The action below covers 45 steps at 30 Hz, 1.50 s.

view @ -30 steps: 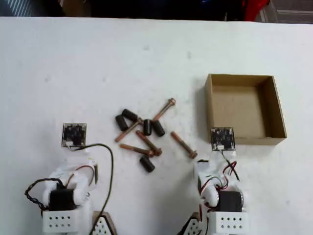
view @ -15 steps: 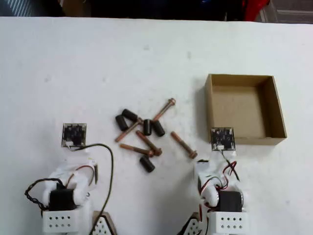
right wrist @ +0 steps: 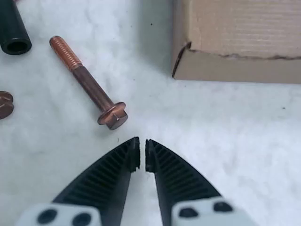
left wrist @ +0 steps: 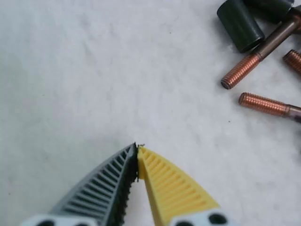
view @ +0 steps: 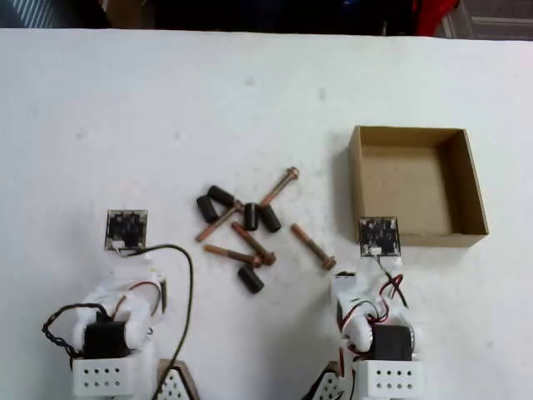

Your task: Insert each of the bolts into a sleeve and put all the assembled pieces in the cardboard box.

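Several copper bolts (view: 250,242) and black sleeves (view: 250,279) lie mixed in a loose pile at the table's middle. One bolt (view: 313,247) lies apart, nearer the open cardboard box (view: 466,179) at the right, which holds nothing. My left gripper (left wrist: 137,149) is shut over bare table, with a sleeve (left wrist: 240,26) and threaded bolt ends (left wrist: 247,70) a short way beyond it. My right gripper (right wrist: 142,153) is slightly open, its tips just short of the head of a bolt (right wrist: 89,84), with the box's near wall (right wrist: 235,47) ahead to one side.
Both arm bases (view: 104,342) sit at the table's near edge, with loose cables around them. The white table (view: 166,100) stretches wide beyond the pile. A black sleeve (right wrist: 13,33) lies a short way from the lone bolt.
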Each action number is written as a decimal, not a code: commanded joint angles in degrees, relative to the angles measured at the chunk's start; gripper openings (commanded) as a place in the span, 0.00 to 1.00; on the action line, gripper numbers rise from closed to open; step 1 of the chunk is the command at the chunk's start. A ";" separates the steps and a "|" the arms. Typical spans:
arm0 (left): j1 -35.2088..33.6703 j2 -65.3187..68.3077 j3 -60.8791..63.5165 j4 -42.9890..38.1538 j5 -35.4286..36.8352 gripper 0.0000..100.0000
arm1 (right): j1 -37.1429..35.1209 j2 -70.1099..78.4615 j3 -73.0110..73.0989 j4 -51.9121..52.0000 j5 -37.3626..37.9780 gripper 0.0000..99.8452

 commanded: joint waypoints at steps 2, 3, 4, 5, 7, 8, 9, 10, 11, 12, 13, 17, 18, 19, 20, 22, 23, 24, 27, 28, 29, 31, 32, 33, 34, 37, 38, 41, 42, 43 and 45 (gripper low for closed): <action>-0.22 -0.48 -0.18 0.35 0.53 0.02 | -1.54 -0.13 0.53 0.31 -0.35 0.02; -0.22 -0.48 -0.18 0.35 0.53 0.02 | -1.80 -0.13 0.53 0.31 -0.35 0.02; -0.22 -0.48 -0.18 0.35 0.53 0.02 | -1.80 -0.13 0.53 0.31 -0.35 0.02; -0.22 -0.48 -0.18 0.35 0.53 0.02 | -1.80 -0.13 0.53 0.31 -0.26 0.02; -0.22 -0.48 -0.18 0.35 0.53 0.02 | -1.80 -0.13 0.53 0.31 -0.26 0.02; -0.22 -0.48 -0.18 0.35 0.53 0.02 | -1.80 -0.13 0.53 0.31 -0.26 0.02; -0.22 -0.48 -0.18 0.35 0.53 0.02 | -1.80 -0.13 0.53 0.31 -0.26 0.02; -0.22 -0.48 -0.18 0.35 0.53 0.02 | -1.80 -0.13 0.53 0.31 -0.26 0.02; -0.22 -0.48 -0.18 0.35 0.53 0.02 | -1.80 -0.13 0.53 0.31 -0.26 0.02; -0.22 -0.48 -0.18 0.35 0.53 0.02 | -1.80 -0.13 0.53 0.22 -0.26 0.02; -0.22 -0.48 -0.18 0.35 0.53 0.02 | -1.80 -0.22 0.53 0.13 -0.26 0.02; -0.22 -0.48 -0.18 0.35 0.53 0.02 | -2.86 -0.31 0.53 -0.31 -0.18 0.02; -0.22 -0.48 -0.18 0.35 0.53 0.02 | -2.86 -0.31 0.53 -1.71 -0.18 0.02; -0.22 -0.48 -0.18 0.35 0.53 0.02 | -2.86 -0.31 0.53 -3.03 -0.18 0.02; -0.22 -0.48 -0.18 0.35 0.53 0.02 | -2.95 -0.31 0.53 -4.18 -0.18 0.02; -0.22 -0.48 -0.18 0.35 0.53 0.02 | -2.77 -0.31 0.53 -6.73 -0.18 0.02; -0.22 -0.48 -0.18 0.35 0.53 0.02 | -2.68 -0.31 0.53 -8.31 -0.18 0.02; -0.22 -0.48 -0.18 0.35 0.53 0.02 | -2.59 -0.31 0.53 -9.71 -0.18 0.02; -0.22 -0.48 -0.18 0.35 0.53 0.02 | -2.68 -0.31 0.53 -14.02 -0.09 0.02; -0.22 -0.48 -0.18 0.35 0.53 0.02 | -2.59 -0.31 0.53 -15.43 0.18 0.02; -0.22 -0.48 -0.18 0.35 0.53 0.02 | -2.59 -0.31 0.53 -16.48 1.67 0.02; -0.22 -0.48 -0.18 0.35 0.53 0.02 | -2.59 -0.31 0.53 -17.80 7.82 0.02; -0.22 -0.48 -0.18 0.35 0.53 0.02 | -2.59 -0.31 0.53 -18.51 11.16 0.02; -0.22 -0.48 -0.18 0.35 0.53 0.02 | -2.59 -0.31 0.53 -19.12 14.07 0.02; -0.22 -0.48 -0.18 0.35 0.53 0.02 | -2.59 -0.31 0.53 -19.56 16.53 0.02; -0.22 -0.48 -0.18 0.35 0.53 0.02 | -2.59 -0.31 0.35 -20.18 18.99 0.02; -0.22 -0.48 -0.18 0.35 0.53 0.02 | -2.59 -0.31 -0.09 -20.18 18.90 0.02; -0.22 -0.48 -0.18 0.35 0.53 0.02 | -2.51 -0.22 -4.04 -15.69 19.25 0.02; -0.22 -0.48 -0.18 0.35 0.53 0.02 | -2.51 -0.22 -6.15 -13.41 19.25 0.02; -0.22 -0.48 -0.18 0.35 0.53 0.02 | -2.51 -0.22 -8.35 -11.30 19.25 0.02; -0.22 -0.48 -0.18 0.35 0.53 0.02 | -2.59 -0.22 -12.66 -7.87 19.34 0.02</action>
